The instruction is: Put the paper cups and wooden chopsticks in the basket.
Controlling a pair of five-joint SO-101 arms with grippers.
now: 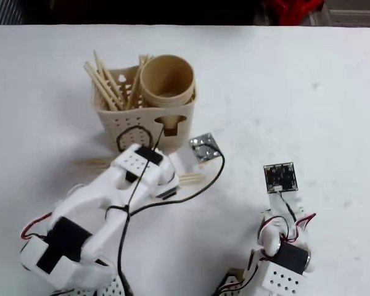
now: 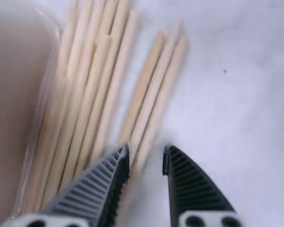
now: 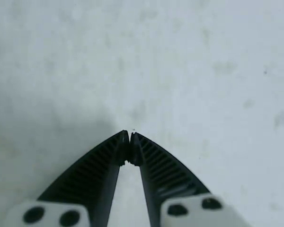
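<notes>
High view first: the basket (image 1: pixel 142 126) on the desk (image 1: pixel 296 92) holds the paper cups (image 1: pixel 167 80) and a sheaf of chopsticks (image 1: pixel 103 86). On the left wrist view I see my left gripper (image 2: pixel 146 158) spread, low over the loose wooden chopsticks (image 2: pixel 99 94) lying just beside the basket, with one stick running between its jaws. My right gripper (image 3: pixel 129 138) is pressed together over the desk.
</notes>
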